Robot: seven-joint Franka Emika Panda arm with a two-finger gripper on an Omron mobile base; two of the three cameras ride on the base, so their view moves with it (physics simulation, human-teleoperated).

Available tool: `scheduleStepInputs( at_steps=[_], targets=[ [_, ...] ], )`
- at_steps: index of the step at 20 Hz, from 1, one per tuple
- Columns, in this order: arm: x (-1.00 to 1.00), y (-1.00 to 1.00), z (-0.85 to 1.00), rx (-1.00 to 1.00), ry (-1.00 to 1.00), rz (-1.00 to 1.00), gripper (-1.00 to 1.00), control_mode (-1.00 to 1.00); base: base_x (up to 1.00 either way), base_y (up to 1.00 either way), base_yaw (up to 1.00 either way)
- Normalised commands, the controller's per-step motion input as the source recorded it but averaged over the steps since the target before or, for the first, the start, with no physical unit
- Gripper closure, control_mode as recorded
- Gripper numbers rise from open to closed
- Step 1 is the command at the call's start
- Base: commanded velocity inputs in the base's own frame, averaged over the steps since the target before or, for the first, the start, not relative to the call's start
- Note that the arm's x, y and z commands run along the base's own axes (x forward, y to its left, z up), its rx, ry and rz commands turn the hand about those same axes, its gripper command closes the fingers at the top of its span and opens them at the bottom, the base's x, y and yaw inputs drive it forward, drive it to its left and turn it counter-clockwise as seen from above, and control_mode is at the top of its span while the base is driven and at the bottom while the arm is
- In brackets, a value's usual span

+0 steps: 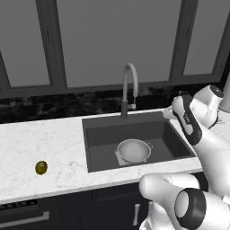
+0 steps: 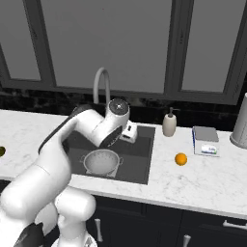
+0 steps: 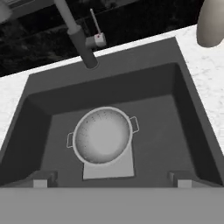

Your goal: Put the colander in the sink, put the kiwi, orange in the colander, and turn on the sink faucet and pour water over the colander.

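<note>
- Colander [image 1: 134,150] upright in sink [image 1: 170,134], on the pale drain plate [image 3: 109,168], empty; same in right view [image 2: 101,161] and hand view [image 3: 103,135].
- Kiwi [image 1: 41,167] on counter [image 1: 49,143], well left of sink, near front edge.
- Orange [image 2: 181,159] on counter right of sink, just beside a white box [image 2: 206,140]; soap dispenser [image 2: 169,123] behind it.
- Faucet [image 1: 129,90] at sink's back rim, spout arched over basin; no water seen.
- Gripper [image 3: 111,183] above sink's near side, looking down at colander; fingers [image 3: 40,179] spread wide, nothing between them.
- Arm [image 2: 91,128] bent over sink's back right part.
</note>
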Motion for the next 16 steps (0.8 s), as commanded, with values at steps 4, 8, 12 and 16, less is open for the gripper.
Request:
scheduleStepInputs(
  at_steps=[4,8,12,16],
  targets=[
    [-1.0,0.2,0.35,-0.06,-0.53,-0.04,-1.0,-1.0,0.0,0.0,0.0],
    [-1.0,0.66,0.2,-0.09,-0.36,-0.07,-1.0,-1.0,0.0,0.0,0.0],
    [-1.0,0.8,0.17,-0.17,-0.14,-0.04,-1.0,-1.0,0.0,0.0,0.0],
    [-1.0,0.8,0.33,-0.34,0.16,0.0,-1.0,-1.0,0.0,0.0,0.0]
  ],
)
